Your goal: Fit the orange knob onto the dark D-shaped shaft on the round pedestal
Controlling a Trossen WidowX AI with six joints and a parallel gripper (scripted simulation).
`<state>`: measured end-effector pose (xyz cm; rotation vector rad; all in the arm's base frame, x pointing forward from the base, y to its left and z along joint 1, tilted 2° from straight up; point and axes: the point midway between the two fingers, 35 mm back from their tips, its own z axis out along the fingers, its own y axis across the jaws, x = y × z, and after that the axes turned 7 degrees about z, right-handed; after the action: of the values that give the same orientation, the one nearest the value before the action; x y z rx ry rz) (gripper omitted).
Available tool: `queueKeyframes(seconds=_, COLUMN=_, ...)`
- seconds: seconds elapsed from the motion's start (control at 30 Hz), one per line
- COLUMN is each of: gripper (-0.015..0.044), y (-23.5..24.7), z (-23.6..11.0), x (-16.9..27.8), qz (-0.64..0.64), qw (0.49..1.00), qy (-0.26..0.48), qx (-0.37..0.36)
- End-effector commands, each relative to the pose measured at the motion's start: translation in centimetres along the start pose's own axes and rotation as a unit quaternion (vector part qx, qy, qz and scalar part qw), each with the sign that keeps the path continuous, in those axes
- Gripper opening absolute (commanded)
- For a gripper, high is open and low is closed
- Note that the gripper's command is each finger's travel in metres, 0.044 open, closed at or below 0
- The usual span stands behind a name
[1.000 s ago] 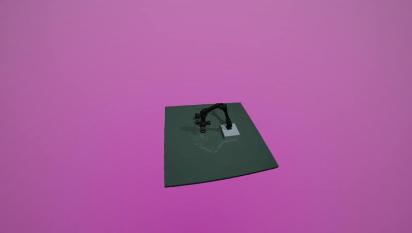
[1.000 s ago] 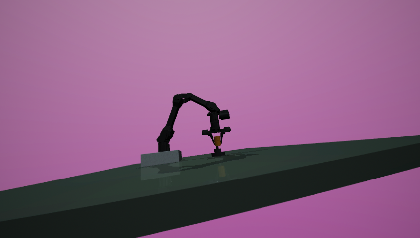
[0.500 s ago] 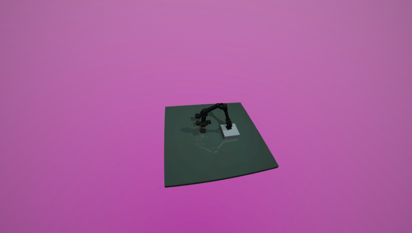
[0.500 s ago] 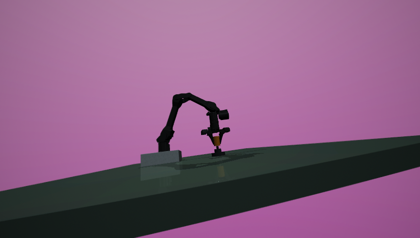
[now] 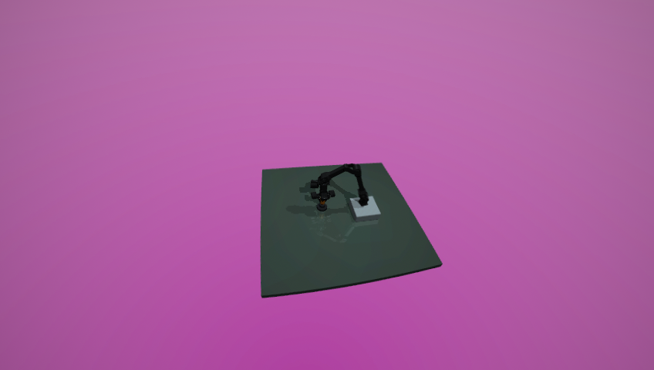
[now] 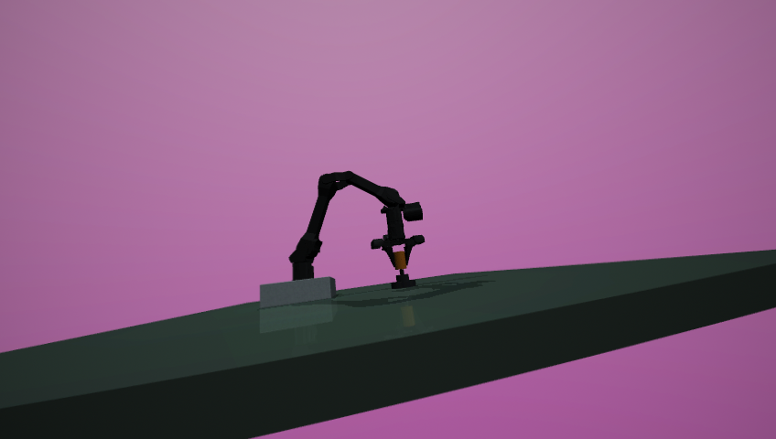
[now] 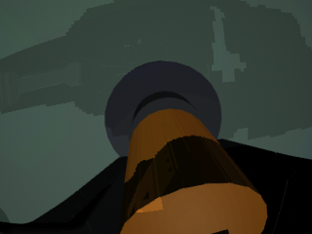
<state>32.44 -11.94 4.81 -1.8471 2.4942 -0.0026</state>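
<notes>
We cannot make out the shaft's flat side from any view (the orange knob [image 7: 185,182] covers it). The arm arches from its grey base block [image 6: 296,291], wrist pointing straight down. The pincer [image 6: 400,262] grips the knob directly above the round pedestal [image 7: 124,100]; only the exterior view shows a gap below it.

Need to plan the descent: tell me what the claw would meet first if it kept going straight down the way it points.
The claw, shut on the orange knob, points straight down at the round pedestal. The knob would meet the dark shaft there first, though their gap is hard to judge.
</notes>
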Motion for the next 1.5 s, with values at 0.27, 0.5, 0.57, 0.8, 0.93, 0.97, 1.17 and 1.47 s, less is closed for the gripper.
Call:
queueKeyframes(seconds=0.27, gripper=0.0, y=-0.7, z=-0.35, x=0.09, qz=-0.102, qw=0.995, qy=0.002, qx=0.005)
queueKeyframes(seconds=0.5, gripper=0.0, y=-0.77, z=0.12, x=0.09, qz=-0.102, qw=0.995, qy=0.002, qx=0.005)
queueKeyframes(seconds=0.57, gripper=0.0, y=-0.77, z=0.12, x=0.09, qz=-0.102, qw=0.995, qy=0.002, qx=0.005)
queueKeyframes(seconds=0.8, gripper=0.0, y=-0.81, z=-0.1, x=0.09, qz=-0.102, qw=0.995, qy=0.002, qx=0.005)
queueKeyframes(seconds=0.93, gripper=0.0, y=-0.7, z=-0.34, x=0.08, qz=-0.102, qw=0.995, qy=0.002, qx=0.005)
queueKeyframes(seconds=0.97, gripper=0.0, y=-0.69, z=-0.35, x=0.08, qz=-0.106, qw=0.994, qy=0.002, qx=0.004)
queueKeyframes(seconds=1.17, gripper=0.0, y=-0.39, z=-0.47, x=0.07, qz=-0.2, qw=0.98, qy=0.003, qx=0.004)
queueKeyframes(seconds=1.47, gripper=0.0, y=-0.13, z=0.15, x=0.04, qz=-0.205, qw=0.979, qy=0.003, qx=0.004)
